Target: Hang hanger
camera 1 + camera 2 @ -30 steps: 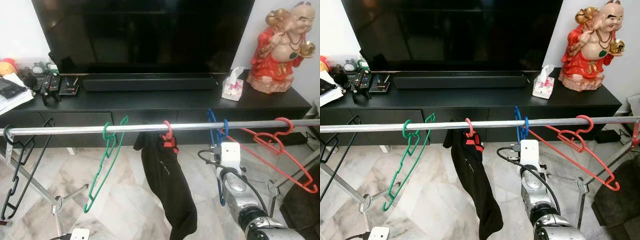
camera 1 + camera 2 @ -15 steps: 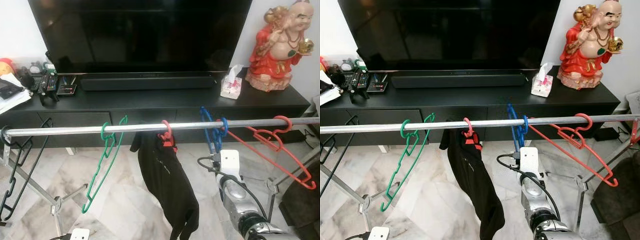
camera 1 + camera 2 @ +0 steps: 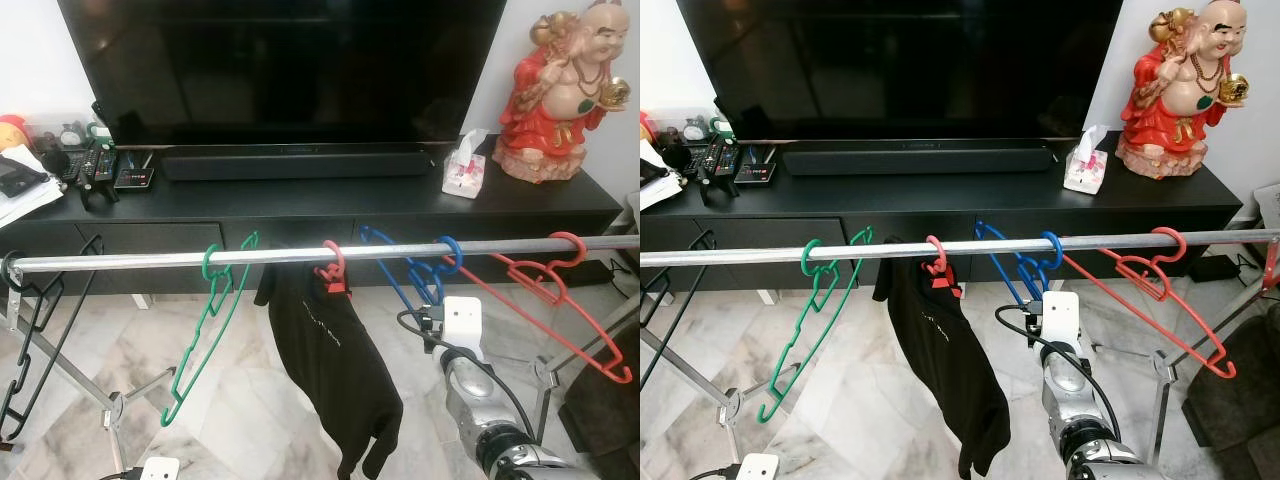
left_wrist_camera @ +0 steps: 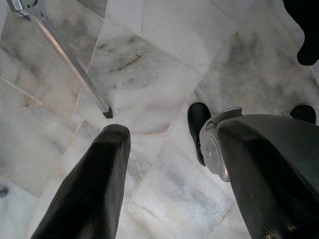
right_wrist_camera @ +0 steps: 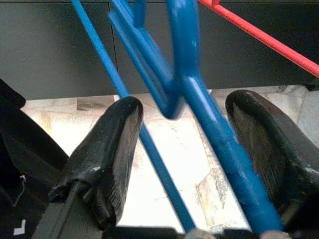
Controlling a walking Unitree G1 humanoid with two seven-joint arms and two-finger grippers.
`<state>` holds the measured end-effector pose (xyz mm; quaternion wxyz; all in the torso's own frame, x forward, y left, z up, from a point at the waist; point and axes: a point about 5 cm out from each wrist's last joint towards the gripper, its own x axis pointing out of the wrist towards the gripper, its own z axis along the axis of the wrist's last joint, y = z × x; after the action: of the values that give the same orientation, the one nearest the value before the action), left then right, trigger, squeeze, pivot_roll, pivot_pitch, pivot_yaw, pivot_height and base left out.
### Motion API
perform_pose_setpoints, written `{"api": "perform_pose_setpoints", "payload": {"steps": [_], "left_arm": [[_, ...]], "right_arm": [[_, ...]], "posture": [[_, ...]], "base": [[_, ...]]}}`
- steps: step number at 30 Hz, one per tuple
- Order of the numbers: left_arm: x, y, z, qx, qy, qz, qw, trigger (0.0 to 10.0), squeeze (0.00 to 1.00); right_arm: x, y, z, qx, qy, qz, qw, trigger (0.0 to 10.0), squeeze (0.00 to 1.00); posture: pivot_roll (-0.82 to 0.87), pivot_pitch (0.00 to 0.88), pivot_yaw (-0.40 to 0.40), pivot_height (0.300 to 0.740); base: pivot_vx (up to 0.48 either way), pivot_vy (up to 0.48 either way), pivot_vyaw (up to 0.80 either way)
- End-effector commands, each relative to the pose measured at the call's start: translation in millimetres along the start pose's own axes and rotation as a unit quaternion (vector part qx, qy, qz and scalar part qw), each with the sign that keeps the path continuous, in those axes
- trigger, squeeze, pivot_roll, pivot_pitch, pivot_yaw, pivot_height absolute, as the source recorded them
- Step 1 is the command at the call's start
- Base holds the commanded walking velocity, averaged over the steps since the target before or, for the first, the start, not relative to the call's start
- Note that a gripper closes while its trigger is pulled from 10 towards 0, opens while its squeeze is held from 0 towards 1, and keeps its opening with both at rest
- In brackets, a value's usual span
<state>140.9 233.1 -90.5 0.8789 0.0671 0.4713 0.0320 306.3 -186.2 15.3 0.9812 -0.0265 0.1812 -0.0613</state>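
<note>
A blue hanger (image 3: pixel 405 270) hangs by its hook on the silver rail (image 3: pixel 130 261), between a black garment (image 3: pixel 330 360) on a red hanger (image 3: pixel 331 263) and an empty red hanger (image 3: pixel 555 300). My right arm (image 3: pixel 472 375) reaches up just under the blue hanger. In the right wrist view my right gripper (image 5: pixel 182 154) is open, and the blue hanger (image 5: pixel 187 74) passes loosely between its fingers (image 5: pixel 107 149). My left gripper (image 4: pixel 169 164) hangs open low over the marble floor.
A green hanger (image 3: pixel 208 320) and a black hanger (image 3: pixel 30 330) hang further left on the rail. Behind it stands a black TV cabinet (image 3: pixel 300 200) with a TV, a tissue box (image 3: pixel 465 170), a red statue (image 3: pixel 565 90) and remotes (image 3: pixel 100 170). Rack legs (image 3: pixel 70 365) cross below.
The blue hanger has turned, and its body now spreads left along the rail. My right gripper has dropped slightly from it. The black garment has swung a little.
</note>
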Motion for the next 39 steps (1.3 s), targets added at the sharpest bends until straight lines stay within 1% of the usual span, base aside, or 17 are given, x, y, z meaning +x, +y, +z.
{"api": "perform_pose_setpoints", "payload": {"steps": [1,12,21,24,25,26,28,33,39], "left_arm": [[-1.5,-1.4,-6.0,0.006,0.007,-0.003,1.0,10.0,0.0],[-1.6,-2.8,-7.1,0.006,0.008,-0.006,1.0,10.0,0.0],[-1.5,-2.7,-6.4,0.007,0.007,-0.006,1.0,10.0,0.0],[-1.6,-2.6,-6.7,0.008,0.008,-0.006,1.0,10.0,0.0],[-1.6,-2.6,-6.7,0.008,0.008,-0.006,1.0,10.0,0.0],[-1.7,-2.4,-7.0,0.008,0.008,-0.006,1.0,10.0,0.0],[-1.7,-2.3,-7.2,0.007,0.009,-0.006,1.0,10.0,0.0],[-1.9,-2.5,-7.8,0.008,0.009,-0.007,1.0,10.0,0.0],[-1.7,-4.1,-7.3,0.009,0.008,-0.01,1.0,10.0,0.0]], "right_arm": [[0.6,1.1,4.6,0.01,-0.014,0.002,1.0,10.0,1.0],[-1.4,1.2,3.7,0.02,-0.026,0.009,0.999,10.0,1.0],[-4.7,3.2,6.2,0.039,-0.059,0.013,0.997,10.0,1.0],[-6.3,1.9,10.8,0.047,-0.085,0.014,0.995,10.0,1.0],[-6.3,1.9,10.8,0.047,-0.085,0.014,0.995,10.0,1.0],[-8.0,1.0,14.0,0.054,-0.105,0.015,0.993,10.0,1.0],[-9.9,-0.9,16.4,0.055,-0.122,0.015,0.991,10.0,1.0],[-12.7,-4.9,18.2,0.053,-0.138,0.012,0.989,10.0,1.0],[-23.2,-4.6,19.5,0.062,-0.175,0.026,0.982,10.0,1.0]], "posture": [[-0.01,0.0,-0.04,0.74],[-0.01,0.0,-0.042,0.74],[-0.01,0.0,-0.041,0.74],[-0.01,0.0,-0.041,0.74],[-0.01,0.0,-0.041,0.74],[-0.01,0.0,-0.043,0.74],[-0.01,0.0,-0.043,0.74],[-0.02,0.0,-0.041,0.74],[-0.02,0.0,-0.043,0.74]], "base": [[0.0,0.0,0.0],[0.0,0.0,0.0],[0.0,0.0,0.0],[0.0,0.0,0.0],[0.0,0.0,0.0],[0.0,0.0,0.0],[0.0,0.0,0.0],[0.0,0.0,0.0],[0.0,0.0,0.0]]}}
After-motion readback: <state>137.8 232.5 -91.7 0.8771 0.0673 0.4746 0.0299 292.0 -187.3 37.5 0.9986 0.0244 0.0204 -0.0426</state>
